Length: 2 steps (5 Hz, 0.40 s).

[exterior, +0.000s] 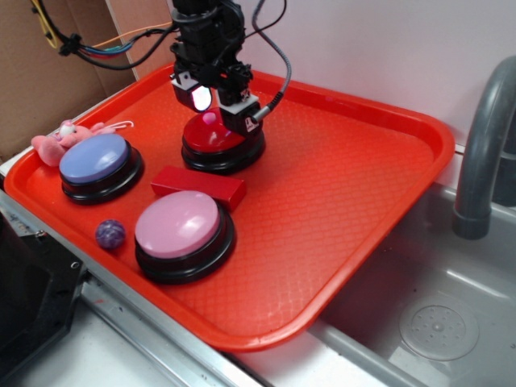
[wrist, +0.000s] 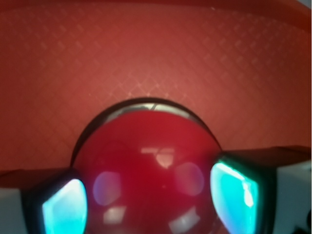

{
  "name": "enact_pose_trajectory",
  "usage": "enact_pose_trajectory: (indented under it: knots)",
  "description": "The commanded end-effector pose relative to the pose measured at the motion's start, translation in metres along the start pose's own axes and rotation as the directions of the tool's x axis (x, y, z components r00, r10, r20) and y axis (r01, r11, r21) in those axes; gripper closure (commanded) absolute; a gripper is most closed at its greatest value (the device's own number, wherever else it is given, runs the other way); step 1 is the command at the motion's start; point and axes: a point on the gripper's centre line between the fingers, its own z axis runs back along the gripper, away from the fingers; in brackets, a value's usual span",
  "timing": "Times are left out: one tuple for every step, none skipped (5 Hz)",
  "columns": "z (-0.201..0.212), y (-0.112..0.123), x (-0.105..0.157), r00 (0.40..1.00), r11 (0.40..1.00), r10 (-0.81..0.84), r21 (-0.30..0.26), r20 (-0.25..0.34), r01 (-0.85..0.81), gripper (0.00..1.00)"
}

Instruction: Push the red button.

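The red button (exterior: 214,140), a glossy red dome on a black round base, sits at the back middle of the red tray (exterior: 347,201). My gripper (exterior: 218,113) hangs directly over it, fingers pointing down and very close to the dome's top; I cannot tell whether they touch it. In the wrist view the red button (wrist: 146,165) fills the lower middle. My gripper (wrist: 150,200) is open, its two glowing cyan pads (wrist: 64,209) spread to either side of the dome. Nothing is held between them.
A blue-capped button (exterior: 95,159) and a pink plush toy (exterior: 59,139) are at the tray's left. A pink-capped button (exterior: 177,224) stands at the front, a small red block (exterior: 198,186) just behind it, and a purple ball (exterior: 110,233) beside it. A sink (exterior: 435,322) and grey faucet (exterior: 482,145) lie to the right.
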Motion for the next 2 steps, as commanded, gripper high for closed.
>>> enact_pose_trajectory:
  knots:
    - [0.059,0.017,-0.004,0.996,0.999,0.028,0.033,0.087,-0.031,0.00]
    - [0.086,0.027,-0.010,0.993,0.999,0.045,0.013,0.110,-0.046,0.00]
